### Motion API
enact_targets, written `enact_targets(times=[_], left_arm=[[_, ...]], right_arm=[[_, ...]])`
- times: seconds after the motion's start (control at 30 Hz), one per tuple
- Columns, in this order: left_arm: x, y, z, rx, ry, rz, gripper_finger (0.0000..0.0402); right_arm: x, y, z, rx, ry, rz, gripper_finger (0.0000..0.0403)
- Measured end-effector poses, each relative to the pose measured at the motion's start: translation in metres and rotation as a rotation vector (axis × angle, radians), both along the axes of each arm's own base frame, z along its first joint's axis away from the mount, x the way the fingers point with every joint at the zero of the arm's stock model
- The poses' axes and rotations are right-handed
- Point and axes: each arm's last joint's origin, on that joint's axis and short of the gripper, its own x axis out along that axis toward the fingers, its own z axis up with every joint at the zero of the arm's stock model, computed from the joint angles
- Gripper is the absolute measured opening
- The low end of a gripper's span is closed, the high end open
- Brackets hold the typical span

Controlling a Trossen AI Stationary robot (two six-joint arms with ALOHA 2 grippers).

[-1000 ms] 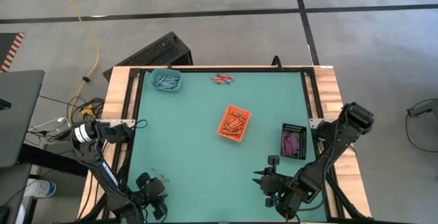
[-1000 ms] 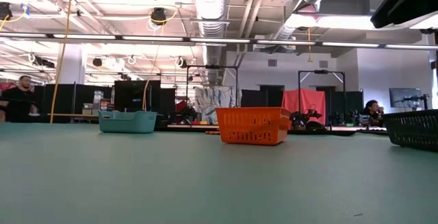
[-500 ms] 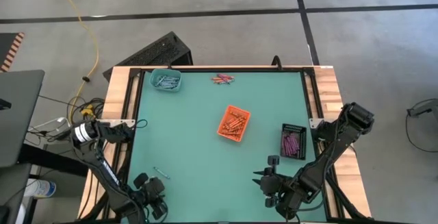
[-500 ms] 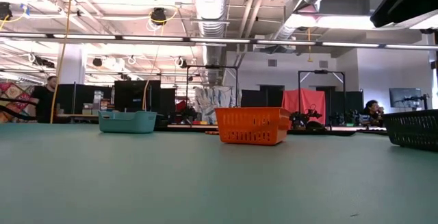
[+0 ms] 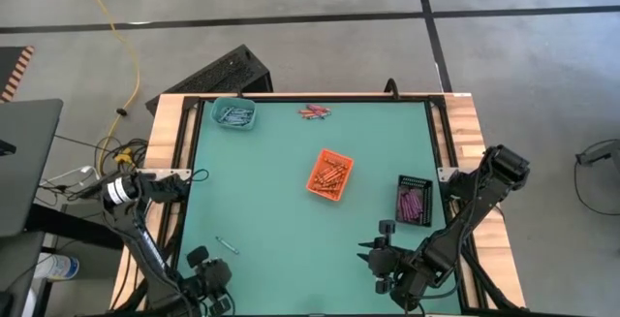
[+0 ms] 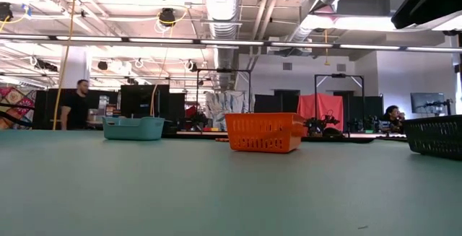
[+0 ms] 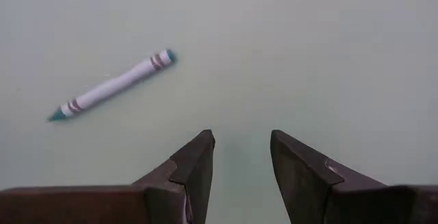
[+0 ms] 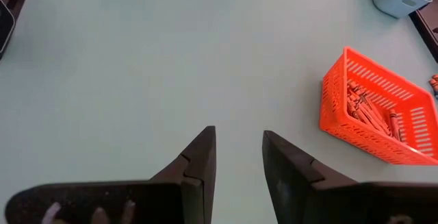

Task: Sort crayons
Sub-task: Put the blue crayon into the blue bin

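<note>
While both grippers hang empty, the left gripper (image 7: 239, 157), fingers slightly apart, has a blue-tipped crayon (image 7: 113, 85) just ahead; the right gripper (image 8: 238, 155), also narrowly parted, faces an orange basket (image 8: 377, 107) of crayons.

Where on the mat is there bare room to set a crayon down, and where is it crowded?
Bare: the wide stretch between the teal basket, the orange basket and the lone crayon; also the strip between that crayon and the right gripper. Crowded: around the black basket and the loose crayons at the far edge.
</note>
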Motion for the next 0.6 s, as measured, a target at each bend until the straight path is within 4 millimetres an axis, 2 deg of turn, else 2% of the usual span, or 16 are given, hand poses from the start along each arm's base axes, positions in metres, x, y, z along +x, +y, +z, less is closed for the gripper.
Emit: enact_targets(times=[0.13, 0.3, 0.43, 0.6], left_arm=[[0.000, 0.000, 0.002, 0.015, -0.009, -0.004, 0.0137], [0.001, 0.008, 0.003, 0.132, 0.038, -0.122, 0.0137], [0.005, 0.024, 0.005, 0.285, 0.147, -0.224, 0.0137], [0.018, 0.039, 0.005, 0.369, 0.357, -0.472, 0.0137]], right_arm=[[0.000, 0.000, 0.000, 0.000, 0.000, 0.000, 0.0118], [0.001, -0.001, 0.000, -0.002, 0.000, -0.001, 0.0118], [0.006, -0.004, 0.000, 0.006, -0.007, -0.020, 0.0118], [0.018, -0.007, 0.003, 0.033, -0.012, 0.021, 0.0118]])
